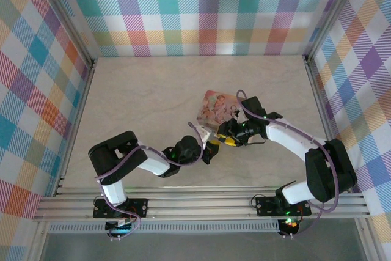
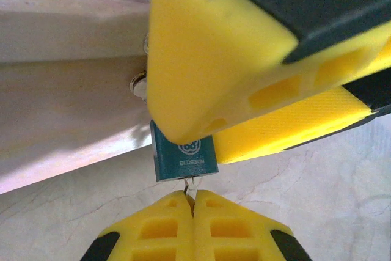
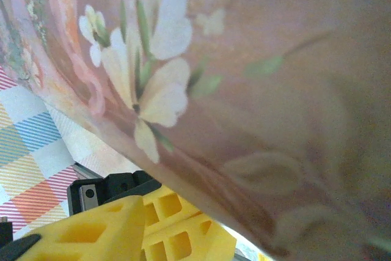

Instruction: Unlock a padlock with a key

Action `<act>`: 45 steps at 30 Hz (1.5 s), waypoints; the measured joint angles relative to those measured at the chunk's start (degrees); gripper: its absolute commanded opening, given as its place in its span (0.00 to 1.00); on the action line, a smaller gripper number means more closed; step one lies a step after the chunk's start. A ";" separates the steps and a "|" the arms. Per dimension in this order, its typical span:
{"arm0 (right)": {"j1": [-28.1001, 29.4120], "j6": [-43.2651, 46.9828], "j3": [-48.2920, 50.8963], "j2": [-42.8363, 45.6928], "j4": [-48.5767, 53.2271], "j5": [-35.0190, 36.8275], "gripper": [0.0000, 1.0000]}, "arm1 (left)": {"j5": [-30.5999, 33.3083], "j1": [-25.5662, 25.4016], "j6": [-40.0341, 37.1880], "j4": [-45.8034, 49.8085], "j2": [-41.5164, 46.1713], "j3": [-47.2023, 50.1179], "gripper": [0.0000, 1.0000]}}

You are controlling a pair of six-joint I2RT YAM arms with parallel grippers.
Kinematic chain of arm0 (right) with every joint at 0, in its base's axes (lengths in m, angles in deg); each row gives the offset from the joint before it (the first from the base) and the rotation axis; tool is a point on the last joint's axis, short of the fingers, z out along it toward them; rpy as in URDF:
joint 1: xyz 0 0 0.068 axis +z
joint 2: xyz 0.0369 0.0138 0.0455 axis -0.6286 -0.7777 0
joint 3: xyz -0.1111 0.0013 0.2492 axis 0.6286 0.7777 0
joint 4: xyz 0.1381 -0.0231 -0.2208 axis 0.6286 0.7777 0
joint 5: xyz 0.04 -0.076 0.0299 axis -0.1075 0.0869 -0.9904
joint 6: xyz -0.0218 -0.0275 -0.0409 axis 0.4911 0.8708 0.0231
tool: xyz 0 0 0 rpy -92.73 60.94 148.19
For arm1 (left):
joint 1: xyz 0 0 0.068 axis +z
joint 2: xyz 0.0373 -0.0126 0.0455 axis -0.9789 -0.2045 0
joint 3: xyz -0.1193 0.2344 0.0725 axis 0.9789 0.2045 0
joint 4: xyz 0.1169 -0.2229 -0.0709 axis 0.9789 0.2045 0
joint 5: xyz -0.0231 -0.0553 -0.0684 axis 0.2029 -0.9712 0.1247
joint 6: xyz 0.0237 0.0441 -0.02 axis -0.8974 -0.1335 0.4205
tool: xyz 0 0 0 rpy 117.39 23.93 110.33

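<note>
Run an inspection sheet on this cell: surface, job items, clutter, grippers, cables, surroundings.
Surface: pale marbled table, no spills or marks seen.
Job's things: teal padlock; key meets its underside, how far in cannot be told.
Clutter: pink flowered box, lying just behind the fingers.
Grippers: left gripper shut on the key; right gripper part open around the padlock.
Cables: purple cables run along both arms, no snag seen.
Surroundings: plaid walls on three sides; metal rails at the near edge.

We find the padlock (image 2: pixel 185 158) between our right gripper's fingers, the key (image 2: pixel 188 186) on its left, the box (image 1: pixel 217 107) just behind.
</note>
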State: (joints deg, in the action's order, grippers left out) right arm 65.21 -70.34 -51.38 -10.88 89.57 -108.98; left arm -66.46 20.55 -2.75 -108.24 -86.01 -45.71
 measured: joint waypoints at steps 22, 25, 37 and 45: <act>4.59 -7.78 7.17 11.41 0.39 15.41 0.56 | 2.54 -2.36 -4.66 -0.39 -5.16 -1.36 0.00; 4.59 -9.68 9.66 14.38 0.22 17.70 0.56 | 2.80 -2.64 -5.07 -0.24 -5.16 -1.51 0.00; 5.01 -11.08 10.69 9.64 -2.99 18.16 0.53 | 7.28 -5.79 -9.20 3.43 -5.05 -3.85 0.00; 5.01 -11.58 10.47 9.51 -2.89 18.12 0.51 | 10.71 -7.21 -12.35 6.08 -3.96 -4.31 0.00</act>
State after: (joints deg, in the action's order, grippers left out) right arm 70.22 -81.92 -40.91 -1.37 86.68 -90.86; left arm -55.75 13.34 -15.10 -102.16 -89.96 -50.02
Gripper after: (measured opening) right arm 0.503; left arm 0.047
